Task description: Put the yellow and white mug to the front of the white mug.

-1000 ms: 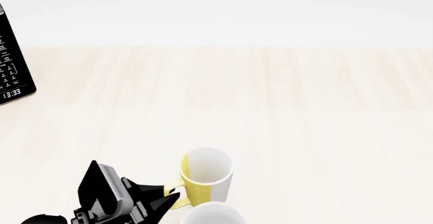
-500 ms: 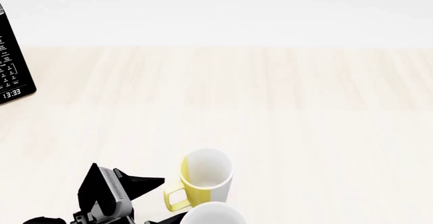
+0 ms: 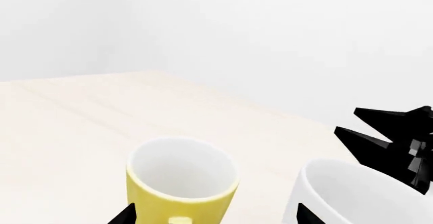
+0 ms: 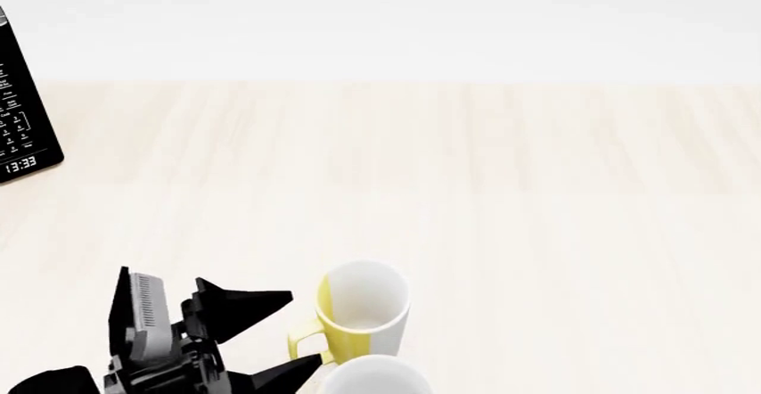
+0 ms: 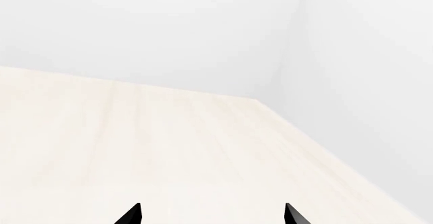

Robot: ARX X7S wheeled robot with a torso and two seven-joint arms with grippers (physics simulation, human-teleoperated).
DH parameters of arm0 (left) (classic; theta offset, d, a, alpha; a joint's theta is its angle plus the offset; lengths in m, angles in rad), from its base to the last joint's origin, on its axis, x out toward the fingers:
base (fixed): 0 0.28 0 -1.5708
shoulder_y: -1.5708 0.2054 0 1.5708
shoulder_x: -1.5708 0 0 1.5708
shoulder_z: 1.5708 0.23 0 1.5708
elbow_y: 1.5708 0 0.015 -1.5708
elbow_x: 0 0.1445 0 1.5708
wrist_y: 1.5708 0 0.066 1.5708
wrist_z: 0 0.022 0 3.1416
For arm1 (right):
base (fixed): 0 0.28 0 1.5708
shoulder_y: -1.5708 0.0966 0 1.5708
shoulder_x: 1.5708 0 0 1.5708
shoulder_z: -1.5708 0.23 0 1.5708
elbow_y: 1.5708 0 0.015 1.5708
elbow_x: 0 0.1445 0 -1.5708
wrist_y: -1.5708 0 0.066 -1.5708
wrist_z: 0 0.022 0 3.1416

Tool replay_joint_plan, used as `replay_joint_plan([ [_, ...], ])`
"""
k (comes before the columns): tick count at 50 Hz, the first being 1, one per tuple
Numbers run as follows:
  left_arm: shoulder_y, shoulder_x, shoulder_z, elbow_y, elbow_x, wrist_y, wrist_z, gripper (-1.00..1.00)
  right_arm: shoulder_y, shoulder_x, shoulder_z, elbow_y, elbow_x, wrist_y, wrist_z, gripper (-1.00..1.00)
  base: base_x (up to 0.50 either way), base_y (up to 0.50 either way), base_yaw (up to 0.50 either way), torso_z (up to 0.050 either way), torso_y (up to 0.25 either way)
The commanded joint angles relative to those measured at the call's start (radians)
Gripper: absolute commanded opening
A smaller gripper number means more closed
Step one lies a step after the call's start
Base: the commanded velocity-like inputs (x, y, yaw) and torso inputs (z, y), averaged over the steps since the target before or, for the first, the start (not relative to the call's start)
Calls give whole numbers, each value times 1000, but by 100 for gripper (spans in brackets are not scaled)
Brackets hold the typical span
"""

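The yellow and white mug (image 4: 363, 312) stands upright on the light wooden table, its yellow handle (image 4: 308, 345) toward my left gripper. The white mug (image 4: 374, 378) shows only as a rim at the view's bottom edge, just in front of it and nearly touching. My left gripper (image 4: 299, 332) is open and holds nothing, its fingertips spread on either side of the handle. In the left wrist view the yellow and white mug (image 3: 181, 183) lies between my left gripper's (image 3: 215, 216) tips, with the white mug (image 3: 352, 196) beside it. My right gripper (image 5: 211, 215) is open and empty over bare table.
A black microwave (image 4: 18, 118) with a keypad and clock stands at the table's far left. A black robot part (image 3: 396, 138) shows behind the white mug in the left wrist view. The table's far corner (image 5: 257, 100) meets white walls.
My left gripper, closed at the yellow handle a second ago, has opened. The yellow and white mug has stayed in place.
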Motion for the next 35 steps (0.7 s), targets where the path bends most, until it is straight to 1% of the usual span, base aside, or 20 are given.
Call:
replay_joint_plan([
  [1, -18, -2, -74, 2, -36, -25, 156, 100, 1, 3, -4, 0, 3, 0, 4, 100, 0, 0, 0, 0, 0],
  [6, -11, -8, -100, 37, -73, -60, 194, 100, 0, 4, -1, 0, 6, -1, 6, 100, 0, 0, 0, 0, 0],
  [7, 17, -4, -103, 109, -82, -96, 186, 100, -1, 4, -2, -1, 6, -2, 6, 100, 0, 0, 0, 0, 0],
  [9, 107, 11, -117, 330, -109, -191, 153, 100, -1, 4, -2, -3, 6, 0, 8, 100, 0, 0, 0, 0, 0],
  [10, 127, 15, -125, 391, -123, -231, 139, 100, -1, 5, -2, -4, 6, 1, 9, 100, 0, 0, 0, 0, 0],
  [13, 222, 8, -149, 632, -207, -395, 160, 100, -3, 6, -2, -3, 8, -3, 9, 100, 0, 0, 0, 0, 0],
  [15, 239, 7, -150, 671, -218, -410, 149, 100, -4, 6, -2, -3, 9, -4, 10, 100, 0, 0, 0, 0, 0],
  [16, 282, 6, -166, 756, -235, -433, 127, 100, -4, 7, 1, -2, 12, -6, 10, 100, 0, 0, 0, 0, 0],
  [18, 303, 3, -172, 801, -251, -462, 114, 100, -3, 7, 0, 4, 13, -10, 9, 100, 0, 0, 0, 0, 0],
  [22, 355, 16, -200, 881, -267, -432, 67, 100, -1, 7, -2, 10, 15, -14, 9, 100, 0, 0, 0, 0, 0],
  [24, 403, 47, -238, 953, -269, -377, -7, 100, -3, 8, 0, 11, 17, -15, 10, 100, 0, 0, 0, 0, 0],
  [25, 414, 43, -233, 981, -286, -412, -8, 100, -3, 9, 2, 11, 18, -16, 11, 100, 0, 0, 0, 0, 0],
  [26, 448, 67, -240, 1020, -268, -325, -68, 100, -4, 9, 3, 13, 18, -20, 13, 100, 0, 0, 0, 0, 0],
  [28, 485, 63, -218, 1076, -292, -339, -99, 100, -5, 10, 5, 15, 21, -24, 13, 100, 0, 0, 0, 0, 0],
  [29, 533, 70, -211, 1137, -334, -311, -155, 100, -6, 10, 6, 16, 21, -28, 14, 100, 0, 0, 0, 0, 0],
  [30, 559, 67, -197, 1166, -351, -298, -171, 100, -6, 10, 7, 17, 21, -32, 15, 100, 0, 0, 0, 0, 0],
  [32, 626, 70, -162, 1211, -375, -194, -296, 100, -6, 11, 5, 24, 20, -38, 15, 100, 0, 0, 0, 0, 0],
  [33, 637, 66, -157, 1223, -408, -198, -314, 100, -6, 12, 5, 24, 20, -40, 16, 100, 0, 0, 0, 0, 0],
  [34, 649, 65, -148, 1232, -406, -177, -336, 100, -8, 12, 7, 24, 21, -42, 17, 100, 0, 0, 0, 0, 0],
  [35, 658, 70, -138, 1225, -385, -117, -416, 100, -10, 12, 10, 25, 22, -46, 19, 100, 0, 0, 0, 0, 0],
])
